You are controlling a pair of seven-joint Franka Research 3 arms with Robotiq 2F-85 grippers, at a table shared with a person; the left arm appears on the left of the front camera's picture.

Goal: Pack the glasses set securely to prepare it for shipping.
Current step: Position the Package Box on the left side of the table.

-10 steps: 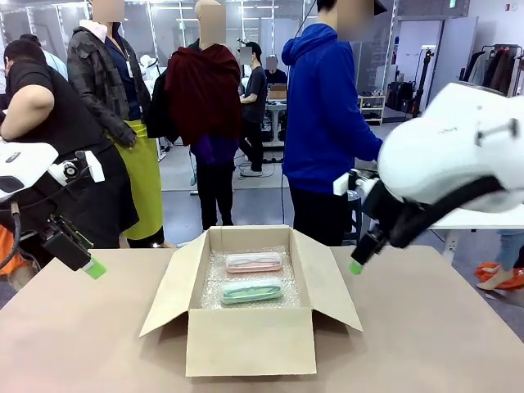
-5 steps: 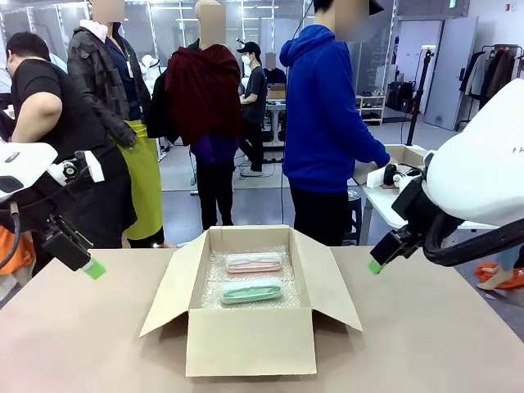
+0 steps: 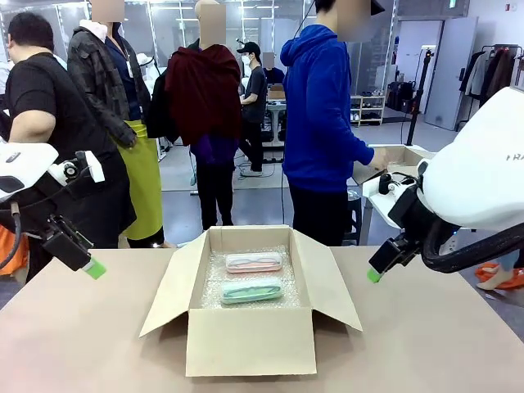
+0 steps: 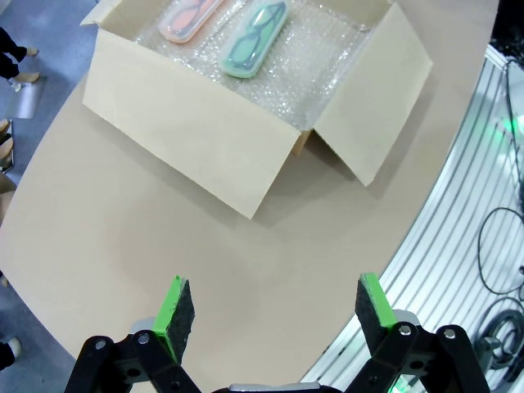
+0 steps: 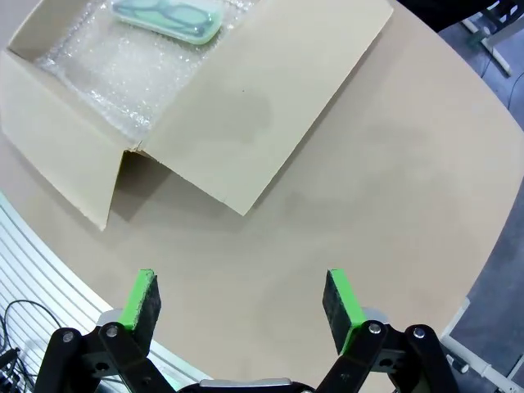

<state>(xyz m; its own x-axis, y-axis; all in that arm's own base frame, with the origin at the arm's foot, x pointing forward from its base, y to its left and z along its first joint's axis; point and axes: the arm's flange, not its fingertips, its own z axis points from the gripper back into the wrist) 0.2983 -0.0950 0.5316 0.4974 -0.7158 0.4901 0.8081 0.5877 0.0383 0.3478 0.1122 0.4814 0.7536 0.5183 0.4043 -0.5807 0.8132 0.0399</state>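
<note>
Glasses set sits inside the open brown cardboard box (image 3: 250,303) at mid-bench: the pale pink oblong glasses case (image 3: 254,262) toward the far side, the mint green oblong glasses case (image 3: 251,290) just beside it on the near side, both flat on the clear bubble wrap lining (image 4: 327,61). All four flaps still stand open.

Right tool (image 3: 374,275) has pulled back over the last second, from close by the right flap out toward the right bench edge, and now hangs a little lower than half a second ago. Its green pads (image 5: 342,299) stay spread wide, nothing between them. Left tool (image 3: 94,268) has not shifted, off the left flap, jaws likewise spread and empty; its wrist view looks down on bare tan bench (image 4: 164,229) short of the box.

Judgement: both cases look placed; the arms are clear of the box. Covering the cases and closing the flaps remains undone.
</note>
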